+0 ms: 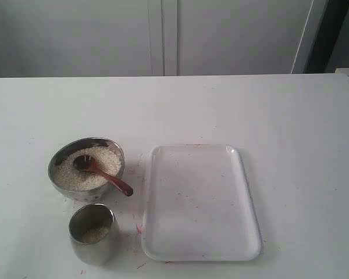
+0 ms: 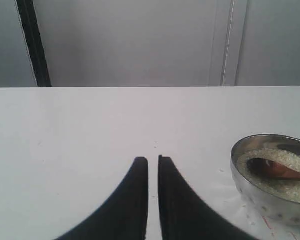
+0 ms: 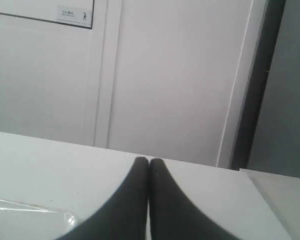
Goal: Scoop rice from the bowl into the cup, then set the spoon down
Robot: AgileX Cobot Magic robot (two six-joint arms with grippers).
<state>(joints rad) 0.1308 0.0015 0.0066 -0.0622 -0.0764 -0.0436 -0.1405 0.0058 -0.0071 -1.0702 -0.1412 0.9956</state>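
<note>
Dark wooden spoon [image 1: 102, 173] rests in shiny steel bowl [image 1: 63, 152] of white rice [image 1: 107, 158], handle overhanging rim, likely for grabbing; small steel cup [image 1: 90, 250] beside. Left gripper [image 2: 153, 161] partly open and right gripper [image 3: 149, 161] closed, both empty.

A small white label [image 3: 75, 15] is sitting high on the wall panel [image 3: 40, 75], far beyond the jaws of the right gripper [image 3: 149, 162] and higher than their tips. It is lying in the corner of a thin dark outline drawn on that panel. The label is carrying a short row of tiny dark characters and, just beside them, a small dark pictogram that may be a figure. Both are coming out too small and blurred to read. No other lettering, brand, number or sign is showing legibly in any view.
</note>
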